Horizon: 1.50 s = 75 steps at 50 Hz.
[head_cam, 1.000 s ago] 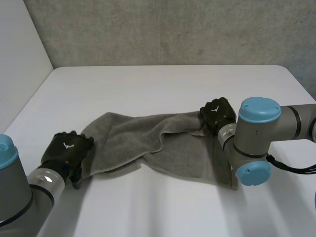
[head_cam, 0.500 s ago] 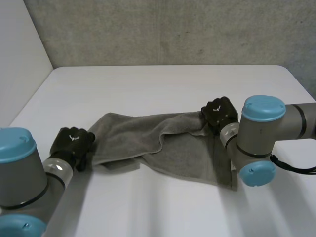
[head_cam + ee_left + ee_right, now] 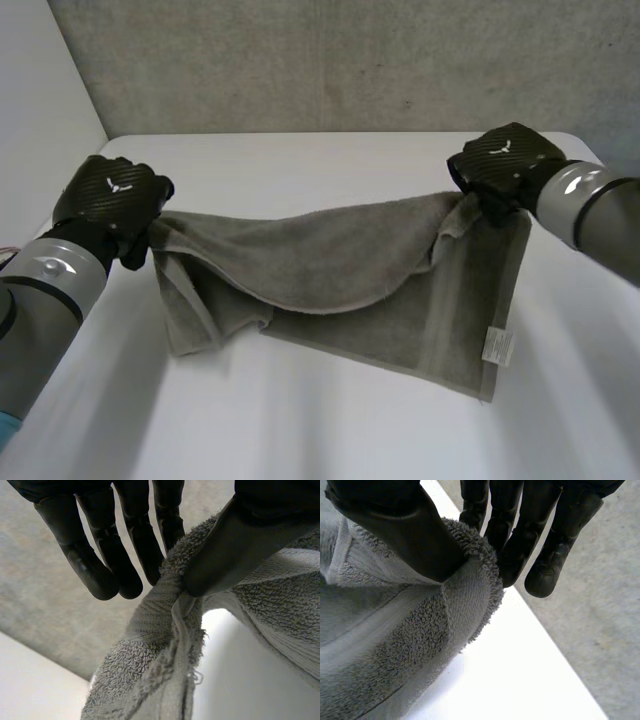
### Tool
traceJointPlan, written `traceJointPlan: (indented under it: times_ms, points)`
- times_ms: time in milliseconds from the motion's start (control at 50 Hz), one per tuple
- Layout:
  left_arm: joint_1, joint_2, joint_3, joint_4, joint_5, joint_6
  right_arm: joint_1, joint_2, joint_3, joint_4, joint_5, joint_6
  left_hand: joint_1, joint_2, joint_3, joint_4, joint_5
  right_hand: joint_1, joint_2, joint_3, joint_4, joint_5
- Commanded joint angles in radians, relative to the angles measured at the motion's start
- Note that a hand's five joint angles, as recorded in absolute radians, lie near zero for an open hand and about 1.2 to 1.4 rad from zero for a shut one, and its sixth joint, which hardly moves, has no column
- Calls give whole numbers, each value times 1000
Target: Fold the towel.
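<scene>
The left hand [image 3: 108,195] pinches one top corner of the towel [image 3: 340,270]. In its wrist view the thumb [image 3: 235,550] presses the hem against the side of the nearest finger, while the other fingers [image 3: 100,555] stand straight and clear of the cloth. The right hand [image 3: 505,160] has the opposite top corner in the same kind of pinch. Its wrist view shows its thumb clamped on the thick edge with a finger behind it, and the rest of that hand's fingers reach past the cloth with nothing in them.

Between the two hands the towel hangs as a sagging span, held up at both corners. Its upper edge droops in a curve midway between the hands, and a flap falls forward over the layer beneath. Below the hands the towel's lower part lies on the table [image 3: 300,430]. Under the left hand the cloth drops in a narrow bunched fold. Under the right hand it falls flatter and wider, with a white label [image 3: 497,345] near the bottom corner on that side. Beyond both hands stands a grey wall [image 3: 350,60]
</scene>
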<state>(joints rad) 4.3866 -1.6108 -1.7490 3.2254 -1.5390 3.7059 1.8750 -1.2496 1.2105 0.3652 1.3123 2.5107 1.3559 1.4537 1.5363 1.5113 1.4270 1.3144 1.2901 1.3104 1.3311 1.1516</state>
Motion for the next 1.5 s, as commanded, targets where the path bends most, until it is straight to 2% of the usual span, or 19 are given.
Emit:
traceJointPlan:
  times_ms: [20, 80, 300, 400, 480, 680, 740, 780, 880, 940, 980, 1020, 1040, 1060, 1100, 1120, 1180, 1260, 1500]
  points:
    - [41, -86, 68, -138, 68, -7, -33, -7, -11, 66, -41, -15, 40, -57, -140, -115, -205, 82, 106, 86, 65, 70]
    - [53, -135, 120, -222, 94, -26, -23, 6, 1, 63, -38, -23, 40, -57, -140, -115, -205, 82, 106, 86, 65, 70]
    - [64, -273, 149, -222, 138, -60, -13, 151, 26, 43, -35, -23, 20, -78, -160, -135, -225, 82, 106, 86, 65, 70]
    - [67, -302, 143, -219, 137, -58, 1, 168, 37, 14, -34, -23, -311, -409, -491, -466, -556, 82, 106, 86, 65, 70]
    - [67, -302, 146, -219, 137, -57, 3, 170, 37, 9, -34, -23, -400, -497, -580, -555, -645, 82, 106, 86, 65, 70]
    - [64, -325, 149, -211, 135, -53, 13, 174, 40, 0, -34, -19, -364, -462, -545, -520, -610, 82, 106, 86, 65, 70]
    - [64, -334, 158, -200, 135, -53, 13, 174, 38, -8, -34, -19, -238, -336, -419, -394, -484, 82, 106, 86, 65, 70]
    - [62, -343, 183, -196, 135, -53, 13, 174, 34, -14, -34, -21, 40, -58, -141, -116, -206, 82, 106, 86, 65, 70]
    - [57, -357, 299, -199, 134, -49, 13, 179, -19, -55, -25, -30, 40, -57, -140, -115, -205, 82, 106, 86, 65, 70]
    - [56, -365, 378, -200, 131, -44, 15, 197, -121, -135, -22, -56, 40, -57, -140, -115, -205, 82, 106, 86, 65, 70]
    - [47, -380, 628, -199, 126, -40, 12, 196, -198, -216, -18, -64, 40, -57, -140, -115, -205, 82, 106, 86, 65, 70]
    - [45, -380, 757, -190, 120, -64, 21, 165, -284, -564, 5, -20, 40, -57, -140, -115, -205, 82, 106, 86, 65, 70]
    - [39, -380, 854, -171, 108, -96, 21, 165, -284, -566, 5, -19, 40, -57, -140, -115, -205, 82, 106, 86, 65, 70]
    - [39, -380, 855, -171, 108, -96, 35, 107, -246, -770, 13, 32, 40, -57, -140, -115, -205, 82, 106, 86, 65, 70]
    - [10, -374, 1020, -101, 57, -249, 41, -38, -143, -1068, 22, 146, 40, -57, -140, -115, -205, 82, 106, 86, 65, 70]
    - [14, -365, 1052, -76, 40, -321, 41, -39, -143, -1069, 22, 146, 40, -57, -140, -115, -205, 82, 106, 86, 65, 70]
    - [10, -359, 1054, -53, 40, -433, 21, -99, -85, -1063, 10, 227, 40, -57, -140, -115, -205, 82, 106, 86, 65, 70]
    - [-1, -362, 986, -76, 42, -443, 13, -85, -34, -947, -22, 299, 40, -57, -140, -115, -205, 82, 106, 86, 65, 70]
    - [8, -354, 456, 60, 135, -227, 16, 8, 92, -813, -146, 257, 40, -57, -140, -115, -205, 82, 106, 86, 65, 70]
